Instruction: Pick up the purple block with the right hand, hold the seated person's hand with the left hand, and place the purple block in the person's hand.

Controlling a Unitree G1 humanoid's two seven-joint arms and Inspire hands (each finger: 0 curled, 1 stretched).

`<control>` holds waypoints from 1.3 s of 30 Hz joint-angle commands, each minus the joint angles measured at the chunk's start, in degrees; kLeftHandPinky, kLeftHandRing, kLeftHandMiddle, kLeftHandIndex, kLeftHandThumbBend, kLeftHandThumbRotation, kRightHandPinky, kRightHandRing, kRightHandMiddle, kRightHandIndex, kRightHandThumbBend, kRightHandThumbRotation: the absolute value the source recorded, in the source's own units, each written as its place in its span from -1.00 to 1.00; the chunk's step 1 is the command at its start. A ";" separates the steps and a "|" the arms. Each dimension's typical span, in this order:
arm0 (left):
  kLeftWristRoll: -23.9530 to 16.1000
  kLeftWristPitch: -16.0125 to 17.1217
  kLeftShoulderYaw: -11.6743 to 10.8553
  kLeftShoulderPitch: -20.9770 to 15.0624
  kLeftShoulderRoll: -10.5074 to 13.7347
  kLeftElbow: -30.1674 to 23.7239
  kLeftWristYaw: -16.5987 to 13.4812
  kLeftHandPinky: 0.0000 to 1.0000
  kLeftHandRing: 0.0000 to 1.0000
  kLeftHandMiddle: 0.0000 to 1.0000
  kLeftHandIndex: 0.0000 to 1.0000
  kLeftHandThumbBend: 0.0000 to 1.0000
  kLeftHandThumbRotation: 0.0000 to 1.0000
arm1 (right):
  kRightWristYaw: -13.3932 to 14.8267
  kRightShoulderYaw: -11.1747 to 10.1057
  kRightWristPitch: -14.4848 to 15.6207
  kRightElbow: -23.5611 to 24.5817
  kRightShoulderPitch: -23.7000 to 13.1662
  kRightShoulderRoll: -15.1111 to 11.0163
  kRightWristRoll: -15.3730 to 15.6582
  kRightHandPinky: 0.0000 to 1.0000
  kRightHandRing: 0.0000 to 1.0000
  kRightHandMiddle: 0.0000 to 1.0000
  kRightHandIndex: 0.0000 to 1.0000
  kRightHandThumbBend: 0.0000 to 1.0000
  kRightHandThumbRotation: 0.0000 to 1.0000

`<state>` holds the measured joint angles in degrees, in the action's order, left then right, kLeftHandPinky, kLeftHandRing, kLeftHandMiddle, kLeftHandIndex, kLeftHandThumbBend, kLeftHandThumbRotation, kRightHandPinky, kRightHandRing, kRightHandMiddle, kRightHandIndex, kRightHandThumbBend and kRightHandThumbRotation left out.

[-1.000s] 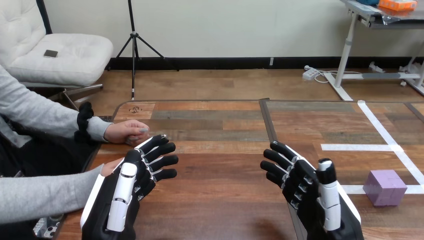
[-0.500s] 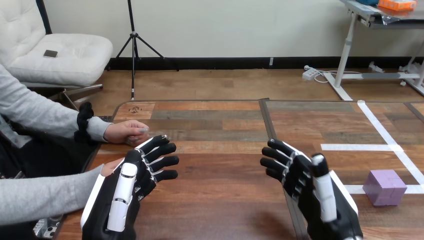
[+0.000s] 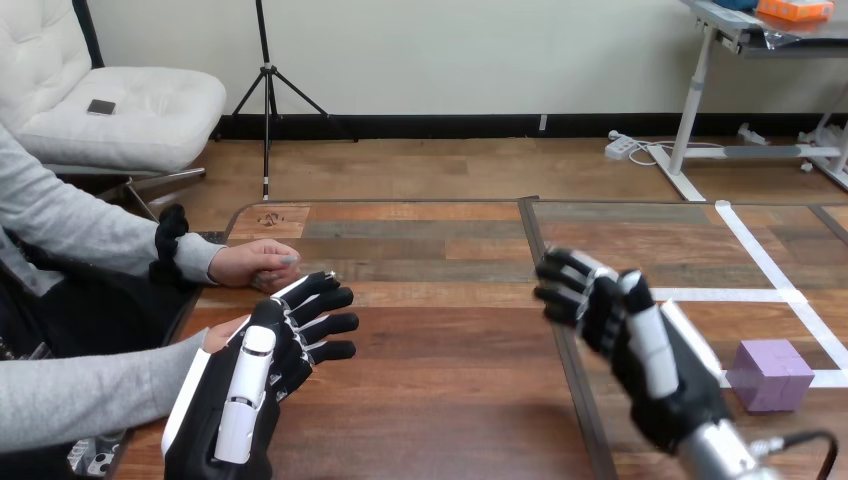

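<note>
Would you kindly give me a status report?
Left robot hand open, beside person's nearer hand. Right robot hand open, empty. Purple block on table, untouched. Nothing in the way.

- Bare table (image 3: 440, 400) across centre frame, between left hand (image 3: 265, 370) and right hand (image 3: 640, 345): open passage.
- Purple block (image 3: 769, 375) sits at lower right.
- Person's hand (image 3: 252, 265) blocks middle left.
</note>
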<state>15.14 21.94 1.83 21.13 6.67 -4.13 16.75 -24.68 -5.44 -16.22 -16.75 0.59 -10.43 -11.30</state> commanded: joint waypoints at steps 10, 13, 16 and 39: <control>0.66 1.12 0.03 -3.37 -1.58 -2.13 0.27 0.37 0.51 0.57 0.55 -0.23 1.00 | 3.95 -4.51 -6.76 -11.98 -15.54 -5.08 1.51 0.72 0.70 0.72 0.72 0.82 1.00; 0.49 1.36 -0.04 -3.36 -1.62 -1.99 0.16 0.37 0.51 0.57 0.55 -0.23 1.00 | 4.62 -4.92 -7.53 -13.75 -16.83 -5.81 1.63 0.72 0.70 0.72 0.72 0.83 0.98; 0.02 1.71 -0.09 -3.33 -1.92 -1.87 -0.34 0.37 0.51 0.57 0.55 -0.23 1.00 | 5.38 -5.31 -8.28 -15.86 -18.10 -6.62 2.01 0.72 0.71 0.72 0.72 0.83 0.95; 0.02 0.92 -0.06 -3.41 -1.43 -2.27 -0.15 0.40 0.52 0.58 0.55 -0.25 1.00 | 19.47 -3.78 -15.26 -32.63 -26.25 -14.39 15.41 0.56 0.69 0.71 0.71 0.93 0.55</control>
<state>15.18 21.94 1.82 21.11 6.65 -4.14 16.76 -8.08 -9.71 -29.20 -46.01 -20.09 -22.51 1.96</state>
